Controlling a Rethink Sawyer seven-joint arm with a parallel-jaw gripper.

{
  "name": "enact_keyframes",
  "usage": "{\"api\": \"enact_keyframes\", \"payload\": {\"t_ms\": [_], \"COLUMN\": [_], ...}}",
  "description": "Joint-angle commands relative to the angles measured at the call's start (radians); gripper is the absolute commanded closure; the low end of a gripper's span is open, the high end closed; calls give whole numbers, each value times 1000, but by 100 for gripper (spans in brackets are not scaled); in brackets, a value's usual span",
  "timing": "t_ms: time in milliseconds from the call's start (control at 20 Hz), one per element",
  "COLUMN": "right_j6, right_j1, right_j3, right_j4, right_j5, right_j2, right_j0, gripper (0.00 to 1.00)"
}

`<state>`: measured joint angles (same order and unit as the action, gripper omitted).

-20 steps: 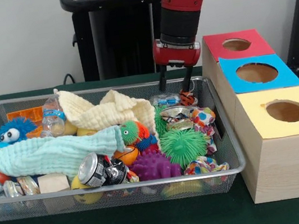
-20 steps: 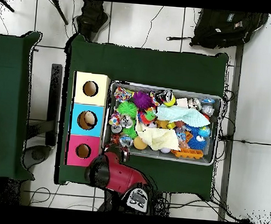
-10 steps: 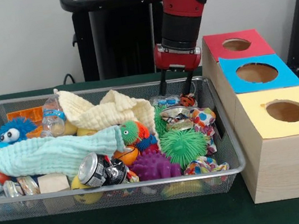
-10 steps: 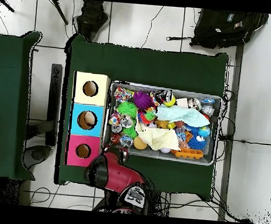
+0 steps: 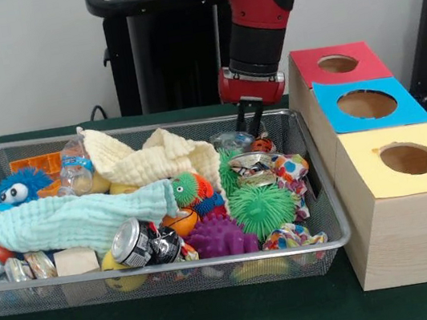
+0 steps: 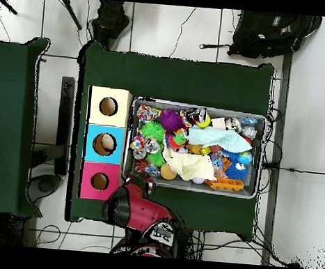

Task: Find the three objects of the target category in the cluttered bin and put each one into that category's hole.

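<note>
tool (image 5: 255, 127) fingers, drawn close together, hang at the clear plastic bottle by the small orange striped ball (image 5: 261, 144) at the wire bin's (image 5: 326, 215) far corner beside the red box (image 5: 313, 71), seemingly pinching the bottle.

The arm (image 5: 254, 7) reaches down, gripper (image 5: 254, 125) fingers nearly together.

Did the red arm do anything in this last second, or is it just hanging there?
The gripper closed its two fingers, which were spread a second ago, at the clear plastic bottle by the small orange striped ball at the wire bin's far corner. Whether it grips the bottle is unclear. The bottle and the ball shifted a little; the other toys, the cloths and the three boxes stayed put.
</note>
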<state>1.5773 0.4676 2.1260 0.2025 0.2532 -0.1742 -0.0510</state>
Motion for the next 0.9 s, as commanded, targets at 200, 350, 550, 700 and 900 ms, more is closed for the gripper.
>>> {"api": "enact_keyframes", "payload": {"t_ms": [200, 350, 550, 700, 900], "right_j6": [213, 219, 224, 227, 234], "right_j1": [-23, -14, 2, 20, 40], "right_j3": [-137, -126, -110, -100, -93], "right_j4": [-9, 9, 32, 54, 89], "right_j5": [83, 70, 36, -4, -49], "right_j2": [70, 66, 62, 57, 48], "right_j0": [67, 56, 44, 30, 4], "gripper": [100, 100, 100, 100, 100]}}
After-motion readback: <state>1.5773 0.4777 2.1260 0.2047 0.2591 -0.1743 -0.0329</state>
